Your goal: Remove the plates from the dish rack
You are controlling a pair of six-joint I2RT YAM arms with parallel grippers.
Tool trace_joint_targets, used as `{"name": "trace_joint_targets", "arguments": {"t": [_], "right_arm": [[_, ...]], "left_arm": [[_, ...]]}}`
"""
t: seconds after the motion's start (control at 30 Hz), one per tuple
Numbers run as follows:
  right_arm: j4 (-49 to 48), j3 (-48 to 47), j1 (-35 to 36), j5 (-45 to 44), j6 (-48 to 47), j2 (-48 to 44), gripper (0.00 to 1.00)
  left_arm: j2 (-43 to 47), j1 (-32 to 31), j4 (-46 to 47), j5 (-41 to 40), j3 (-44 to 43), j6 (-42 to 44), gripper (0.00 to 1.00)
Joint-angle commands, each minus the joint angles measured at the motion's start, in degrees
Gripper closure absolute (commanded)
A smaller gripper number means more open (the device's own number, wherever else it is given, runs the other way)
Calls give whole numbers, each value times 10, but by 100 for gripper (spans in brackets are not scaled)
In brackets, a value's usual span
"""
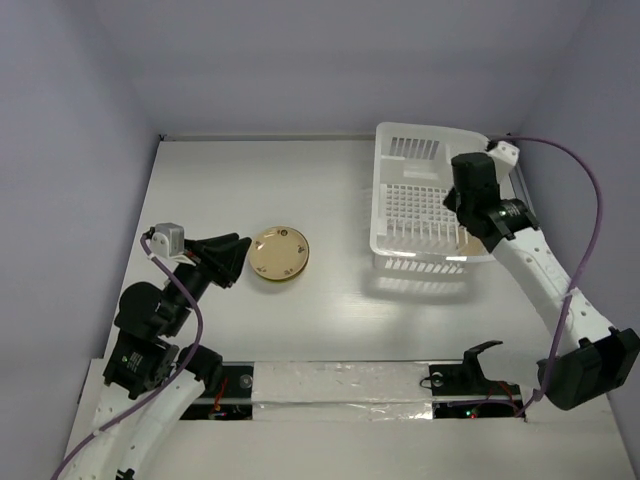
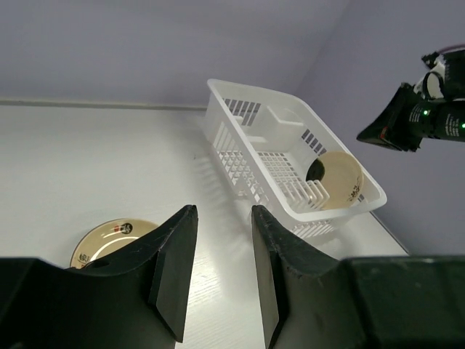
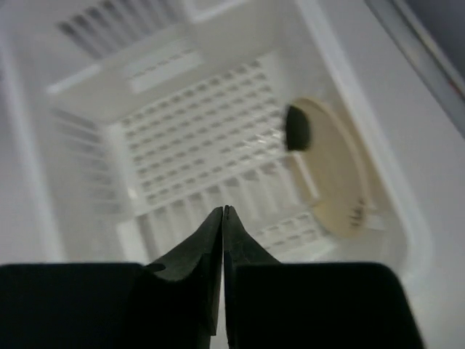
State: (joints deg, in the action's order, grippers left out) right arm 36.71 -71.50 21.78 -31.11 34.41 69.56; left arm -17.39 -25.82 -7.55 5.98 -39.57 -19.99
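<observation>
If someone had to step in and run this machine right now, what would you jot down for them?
The left gripper is open and empty, next to the cream plate lying flat on the table.
The right gripper is shut and empty, above the dish rack.
Done: one plate is out.
Left: the second cream plate sits on edge by the rack's right wall; lift it out.

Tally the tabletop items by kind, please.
Cream plates: 2 (loose plate, racked plate)
Dish rack: 1
Total: 3; a dark patch beside the racked plate is unclear.
</observation>
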Motion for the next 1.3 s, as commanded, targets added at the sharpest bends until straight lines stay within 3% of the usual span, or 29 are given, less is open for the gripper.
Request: {"name": "trace_joint_targets", "arguments": {"t": [0.0,0.03,0.13,0.43,0.67,1.27], "right_arm": [[93,17,-51,-73,-33,-10,88],[99,10,-61,-82,-48,-9,75],[133,-11,-95,-91,-71,9,65],[164,-44,-130,-76,-122,104,73],[182,-72,-142,-97,-146,164,73],[166,-83,-159,-110,-177,199,68]], "left_arm": [[13,-3,29,7,-22,2,68],[14,-3,29,9,-22,3,68],[14,-3,29,12,-22,3,68],[11,-3,30,15,-22,6,67],[12,-3,29,17,-22,6,67],[9,-3,30,22,-22,7,67]]}}
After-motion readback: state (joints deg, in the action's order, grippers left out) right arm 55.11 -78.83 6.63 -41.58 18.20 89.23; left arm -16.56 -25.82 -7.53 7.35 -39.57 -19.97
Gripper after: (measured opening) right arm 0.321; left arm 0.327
